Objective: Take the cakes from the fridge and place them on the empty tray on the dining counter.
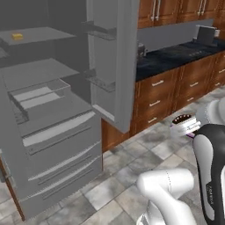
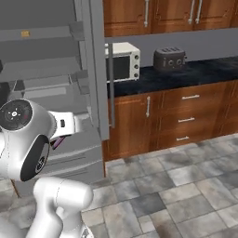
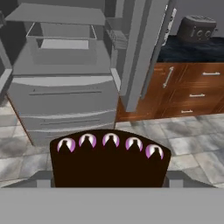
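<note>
The grey fridge (image 1: 57,145) stands open with its shelves and lower drawers showing. A small orange-tan cake (image 1: 17,36) lies on an upper shelf, also seen from the right (image 2: 25,33). My gripper (image 1: 184,125) is out over the floor, right of the fridge and clear of its open door (image 1: 114,66). It is shut on the dark brown cake (image 3: 109,162), which has pink-white dollops along its top and sits wide between the fingers. The same cake (image 1: 183,119) shows at the hand. The tray and the dining counter are out of view.
Brown wooden cabinets (image 1: 158,101) with a black countertop (image 2: 186,74) run to the right of the fridge. A white toaster oven (image 2: 122,62) and a dark toaster (image 2: 169,58) stand on it. Grey tiled floor (image 2: 176,186) stretches in front.
</note>
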